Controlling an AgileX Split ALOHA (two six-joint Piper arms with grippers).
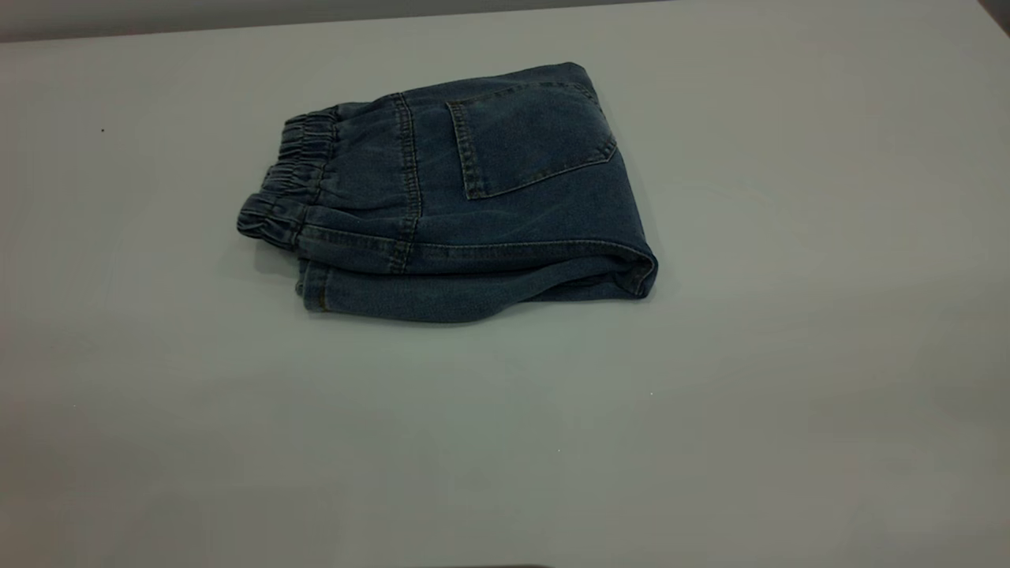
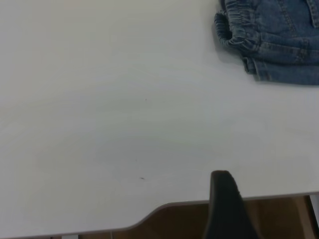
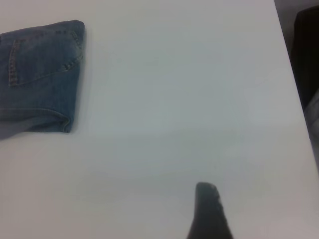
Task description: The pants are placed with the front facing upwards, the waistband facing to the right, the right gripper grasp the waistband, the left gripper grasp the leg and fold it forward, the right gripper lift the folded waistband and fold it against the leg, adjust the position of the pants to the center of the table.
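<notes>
Neither arm shows in the exterior view; each appears only in its own wrist view, pulled back from the cloth. Of the left claw point(image 2: 227, 209) a single black finger point(image 2: 225, 199) is visible, hanging over the near edge of the bench point(image 2: 99, 124) where the white top ends and a brown surface shows beyond it; with just one finger in sight, I cannot tell how wide this claw stands. The right claw point(image 3: 209, 214) likewise shows one dark finger point(image 3: 208, 209) above bare white top, well apart from the garment, and its spread cannot be told either. The pants point(image 1: 465, 197) lie folded into a compact bundle on the bench, near the middle and a little toward the far side in the exterior view. A back pocket point(image 1: 529, 138) with tan stitching faces up on the top layer. The waistband point(image 1: 288, 185), gathered and ruffled, sticks out at the bundle's left end in that view, while the folded edge sits at the right end. A lower layer of denim peeks out along the near edge. Nothing touches the pants. A dark shape point(image 3: 304, 55) stands past the bench edge in the right wrist view.
</notes>
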